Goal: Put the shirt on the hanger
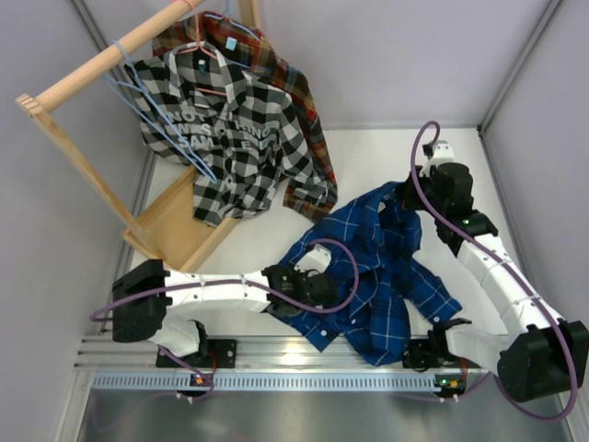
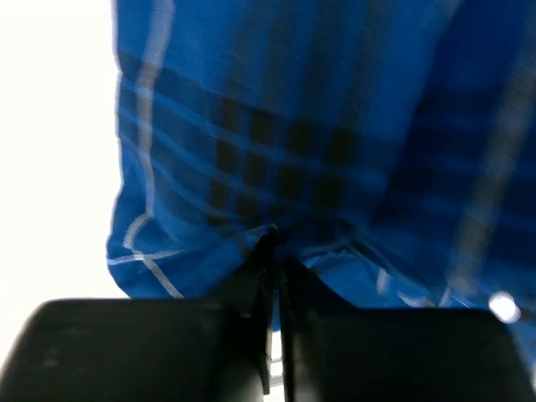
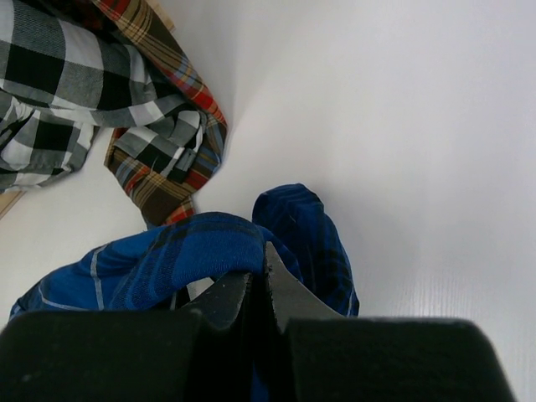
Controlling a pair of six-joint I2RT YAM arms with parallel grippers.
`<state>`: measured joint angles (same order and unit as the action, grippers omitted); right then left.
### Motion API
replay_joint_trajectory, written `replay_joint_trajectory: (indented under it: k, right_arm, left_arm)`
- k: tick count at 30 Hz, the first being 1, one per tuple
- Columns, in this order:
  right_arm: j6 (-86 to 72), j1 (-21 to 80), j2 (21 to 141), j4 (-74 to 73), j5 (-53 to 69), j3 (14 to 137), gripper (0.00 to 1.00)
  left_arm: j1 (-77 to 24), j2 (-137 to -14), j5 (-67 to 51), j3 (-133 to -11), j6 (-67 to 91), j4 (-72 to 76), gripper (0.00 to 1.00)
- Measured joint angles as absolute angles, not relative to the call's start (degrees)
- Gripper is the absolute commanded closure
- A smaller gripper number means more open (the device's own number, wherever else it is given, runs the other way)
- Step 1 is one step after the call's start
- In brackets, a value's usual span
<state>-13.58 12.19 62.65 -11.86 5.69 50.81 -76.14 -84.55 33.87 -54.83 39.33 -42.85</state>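
**A:** What's the room like?

**B:** Grey walls around a white bench (image 1: 368, 157). Seen from above, with twelve o'clock away from the arm bases, a wooden rack (image 1: 92, 63) stands in the ten o'clock corner. It carries a black-and-white checked shirt (image 1: 230, 129) and a red-brown plaid shirt (image 1: 299, 138).

**A:** And the shirt for the job?

**B:** The blue plaid shirt (image 1: 377, 267) lies crumpled on the bench, right of centre. Its length runs roughly from twelve to six o'clock.

**A:** Are the arms on it?

**B:** Both are. The left end effector (image 2: 276, 251) has its jaws pressed together on a fold at the shirt's nine o'clock edge. The right end effector (image 3: 264, 260) is closed too, with blue cloth bunched at its tips, at the shirt's twelve o'clock end.

**A:** Where's the hanger?

**B:** The light-blue wire hanger (image 1: 138, 97) hangs from the rack's rail, well apart from the shirt, at about ten o'clock from it. More than one blue wire seems to hang there. I judge the left arm the nearer, so the shirt would have to travel up and leftward.
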Motion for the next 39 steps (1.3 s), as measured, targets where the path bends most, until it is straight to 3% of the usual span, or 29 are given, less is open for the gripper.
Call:
replay_joint_trajectory:
  k: [6,14,23,27,29,34,38,39]
  right_arm:
    - [-13.56,12.19,61.82,-13.19,5.58,50.81,1.00]
    - [-13.65,12.10,55.27,-15.99,6.74,49.47,1.00]
    - [-14.20,12.08,52.47,-18.61,9.06,45.82,1.00]
    - [-14.20,11.90,52.93,-20.29,5.78,45.41,1.00]
    - [-14.20,11.53,52.99,-20.99,4.34,45.08,1.00]
    - [-14.20,11.31,54.17,-21.61,3.70,44.53,1.00]
    - [-14.11,11.22,55.75,-21.96,3.75,44.51,1.00]
    - [-14.00,11.09,56.31,-21.96,4.01,44.53,1.00]
  left_arm:
    - [-69.93,-82.30,41.39,-54.92,42.81,-44.66,1.00]
    - [-52.77,-75.29,46.17,-61.73,38.63,-43.92,1.00]
    - [-35.64,-99.42,37.26,-79.42,31.40,-34.96,1.00]
    - [-31.44,-107.20,34.04,-80.29,32.08,-33.87,0.98]
    - [-29.56,-110.04,32.12,-80.27,32.67,-33.85,0.86]
    - [-26.83,-114.37,27.77,-80.27,32.99,-33.74,0.80]
    - [-26.63,-114.56,25.61,-80.07,32.14,-33.76,0.44]
    - [-26.81,-114.04,25.34,-79.70,32.01,-33.50,0.31]
